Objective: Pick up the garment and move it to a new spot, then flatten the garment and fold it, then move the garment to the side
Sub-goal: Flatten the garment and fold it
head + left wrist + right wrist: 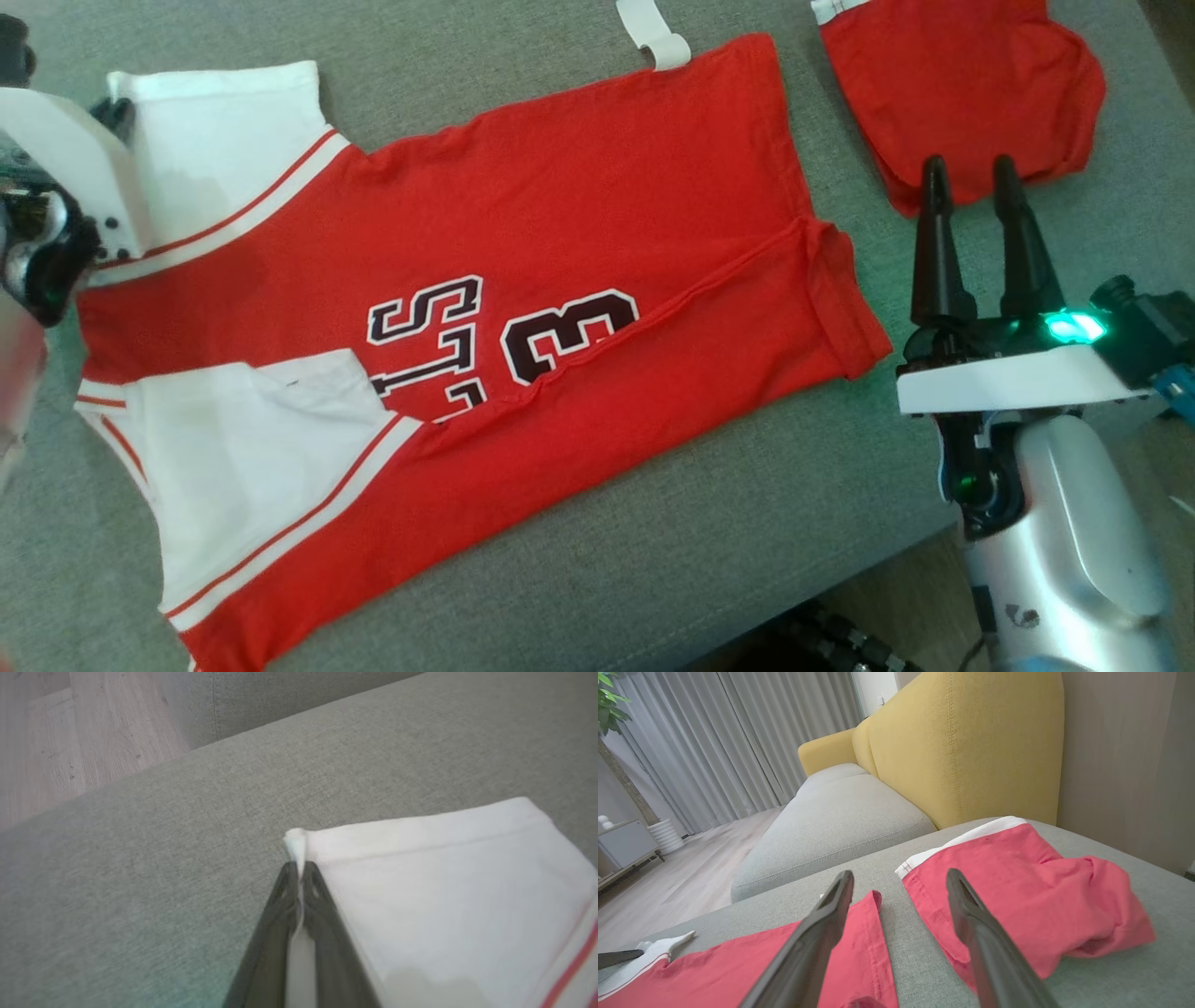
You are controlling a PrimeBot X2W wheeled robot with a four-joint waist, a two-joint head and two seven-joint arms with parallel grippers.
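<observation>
Garment (pixel 579 187) on grey cushion (pixel 653 523), black-and-white "LS" and "3" showing

Our left gripper (pixel 299 872) has its two dark fingers pressed together, pinching a thin white edge of the garment (pixel 444 882) between the tips. Its pale wrist plate (pixel 65 159) sits at the far left of the head view. Our right gripper (pixel 969 173) points up that view with its fingers spread wide and holding nothing. A green light (pixel 1074 327) glows at its base, above the silver forearm (pixel 1074 523).
</observation>
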